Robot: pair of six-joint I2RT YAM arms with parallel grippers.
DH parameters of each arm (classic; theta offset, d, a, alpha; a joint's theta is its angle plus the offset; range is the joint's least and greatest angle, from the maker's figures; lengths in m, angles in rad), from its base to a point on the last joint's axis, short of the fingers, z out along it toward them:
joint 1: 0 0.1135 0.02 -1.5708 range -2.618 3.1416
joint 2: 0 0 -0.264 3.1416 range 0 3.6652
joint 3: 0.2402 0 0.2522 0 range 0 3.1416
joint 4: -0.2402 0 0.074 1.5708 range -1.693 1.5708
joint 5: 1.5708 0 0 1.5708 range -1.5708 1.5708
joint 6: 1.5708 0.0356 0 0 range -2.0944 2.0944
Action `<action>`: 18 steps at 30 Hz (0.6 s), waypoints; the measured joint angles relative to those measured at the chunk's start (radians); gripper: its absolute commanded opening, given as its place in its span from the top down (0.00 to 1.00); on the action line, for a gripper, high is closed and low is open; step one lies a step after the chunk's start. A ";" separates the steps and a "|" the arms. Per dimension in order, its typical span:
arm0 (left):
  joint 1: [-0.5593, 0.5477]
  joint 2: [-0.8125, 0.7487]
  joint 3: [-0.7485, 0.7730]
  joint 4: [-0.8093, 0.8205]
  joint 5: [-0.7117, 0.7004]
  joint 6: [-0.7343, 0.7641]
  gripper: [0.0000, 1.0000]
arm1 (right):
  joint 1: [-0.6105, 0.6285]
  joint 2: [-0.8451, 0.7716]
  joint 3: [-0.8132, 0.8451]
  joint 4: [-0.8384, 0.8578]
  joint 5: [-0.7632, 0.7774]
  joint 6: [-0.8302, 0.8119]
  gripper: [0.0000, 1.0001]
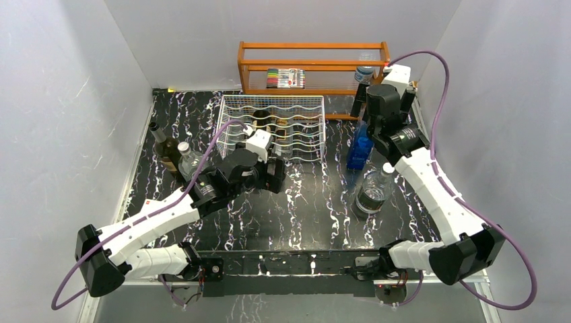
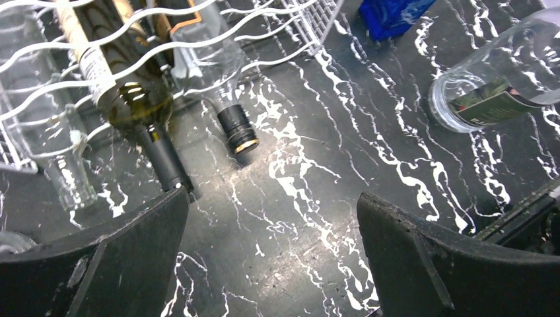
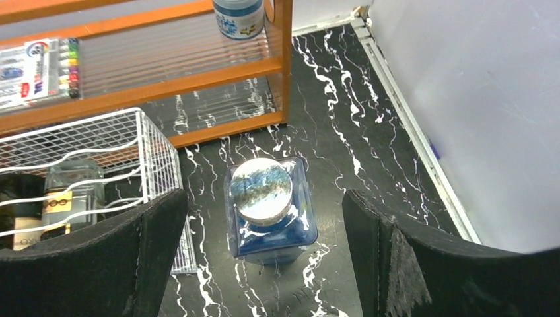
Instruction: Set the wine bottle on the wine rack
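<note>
The right end effector [image 3: 264,198], jaws wide and empty, hangs over the blue bottle [image 1: 359,149], which stands just right of the wine rack [image 1: 273,108] about halfway back on the bench [image 1: 303,215]. It should probably descend straight, centred, and close below the cap. The left end effector [image 2: 271,195] is also wide and empty.

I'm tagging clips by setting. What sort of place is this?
Probably a robot lab test cell, not a home: plain white walls enclose a black marbled table, two arms bolted at its edge.
</note>
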 measured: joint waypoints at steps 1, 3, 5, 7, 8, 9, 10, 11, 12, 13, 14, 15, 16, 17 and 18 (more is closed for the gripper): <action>0.000 0.001 0.000 0.011 0.009 0.009 0.02 | -0.010 0.008 0.000 -0.005 -0.010 0.002 0.02; 0.000 0.004 0.000 0.039 0.034 0.026 0.02 | -0.036 0.027 -0.005 -0.016 -0.042 0.013 0.02; 0.000 0.011 0.000 0.063 0.060 0.042 0.02 | -0.053 0.038 -0.026 -0.022 -0.073 0.019 0.02; 0.000 0.019 0.000 0.078 0.085 0.055 0.02 | -0.071 0.043 -0.058 -0.025 -0.109 0.022 0.02; 0.000 0.021 0.000 0.081 0.094 0.059 0.02 | -0.077 0.047 -0.073 -0.025 -0.124 0.023 0.03; 0.000 0.023 0.000 0.083 0.105 0.064 0.02 | -0.083 0.051 -0.084 -0.026 -0.139 0.025 0.05; 0.000 0.023 0.000 0.083 0.111 0.066 0.02 | -0.087 0.056 -0.091 -0.026 -0.151 0.026 0.10; 0.000 0.023 0.000 0.085 0.117 0.069 0.02 | -0.090 0.062 -0.098 -0.025 -0.166 0.025 0.14; 0.000 0.023 0.000 0.088 0.123 0.072 0.02 | -0.093 0.067 -0.104 -0.025 -0.180 0.023 0.20; 0.000 0.023 0.000 0.092 0.128 0.074 0.02 | -0.095 0.072 -0.107 -0.026 -0.194 0.019 0.25; 0.000 0.023 0.000 0.097 0.132 0.076 0.02 | -0.095 0.075 -0.111 -0.024 -0.205 0.016 0.31; 0.000 0.023 0.000 0.102 0.134 0.079 0.02 | -0.095 0.076 -0.113 -0.025 -0.215 0.013 0.36; 0.000 0.023 0.000 0.108 0.135 0.080 0.02 | -0.095 0.076 -0.116 -0.024 -0.219 0.009 0.41; 0.000 0.022 0.000 0.112 0.137 0.084 0.02 | -0.095 0.075 -0.116 -0.026 -0.221 0.008 0.45; 0.000 0.021 0.000 0.117 0.138 0.087 0.02 | -0.095 0.074 -0.117 -0.025 -0.228 0.006 0.49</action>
